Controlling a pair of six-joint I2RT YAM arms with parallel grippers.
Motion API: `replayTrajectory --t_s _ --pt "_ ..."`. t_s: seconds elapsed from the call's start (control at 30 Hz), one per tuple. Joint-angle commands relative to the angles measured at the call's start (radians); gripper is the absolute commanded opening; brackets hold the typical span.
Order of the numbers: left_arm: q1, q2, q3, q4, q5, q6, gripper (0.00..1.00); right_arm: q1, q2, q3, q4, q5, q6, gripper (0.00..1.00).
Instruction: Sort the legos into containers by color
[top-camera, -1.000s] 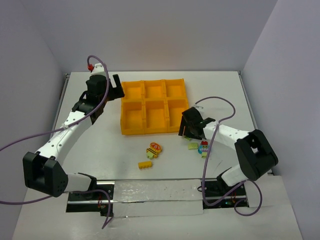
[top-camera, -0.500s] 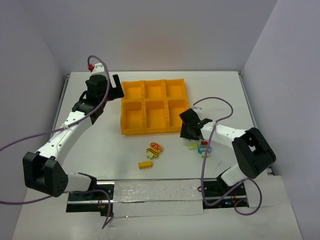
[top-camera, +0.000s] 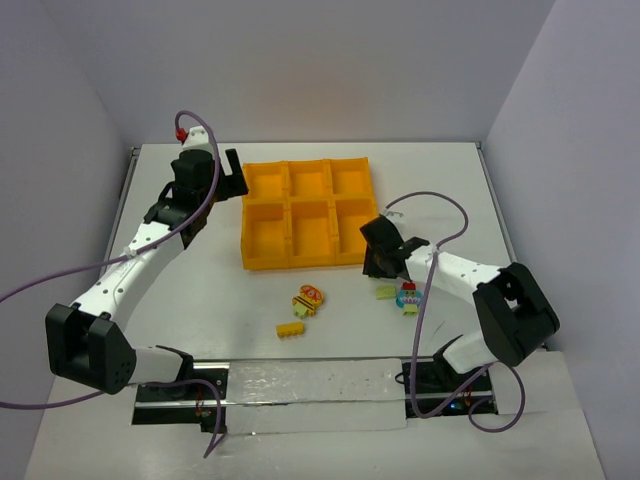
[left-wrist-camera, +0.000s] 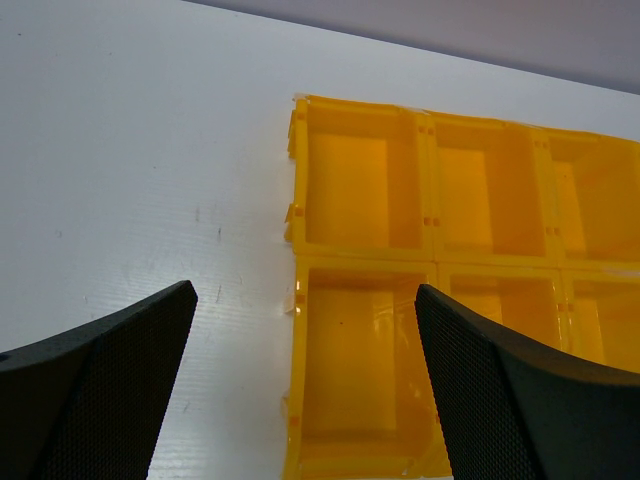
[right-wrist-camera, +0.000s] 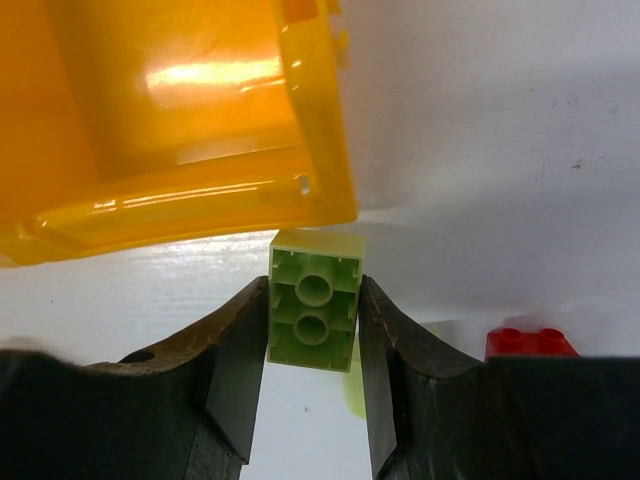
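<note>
Left pincer (left-wrist-camera: 305, 289) hangs wide open, with the tray (left-wrist-camera: 296, 215) below and ahead of its fingers. Right pincer (right-wrist-camera: 313, 298) clamps a green lego (right-wrist-camera: 312, 325), the tray corner just ahead and a red lego (right-wrist-camera: 530, 342) beside it.

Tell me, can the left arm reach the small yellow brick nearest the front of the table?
Probably yes. The yellow brick lies on bare table, nothing covers it, and the left pincer is open and empty beside the tray.
</note>
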Motion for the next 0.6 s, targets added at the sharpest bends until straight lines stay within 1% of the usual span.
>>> replayTrajectory --t_s 0.0,0.17,0.27,0.43,0.57 --pt "-0.007 -0.002 0.012 0.002 -0.011 0.012 0.99 0.037 -0.040 0.041 -0.034 -0.032 -0.043 0.40" --pt "-0.007 -0.003 0.017 0.000 -0.010 0.013 0.99 0.083 -0.074 0.044 -0.064 -0.030 -0.040 0.40" --pt "-0.007 -0.006 0.019 -0.004 -0.008 0.013 0.99 0.105 -0.112 0.080 -0.095 -0.002 -0.055 0.40" --pt "-0.007 -0.011 0.021 -0.006 -0.011 0.013 0.99 0.105 -0.150 0.172 -0.107 0.040 -0.094 0.41" --pt "-0.007 -0.013 0.024 -0.010 -0.008 0.010 0.99 0.104 -0.118 0.251 -0.106 0.054 -0.129 0.41"
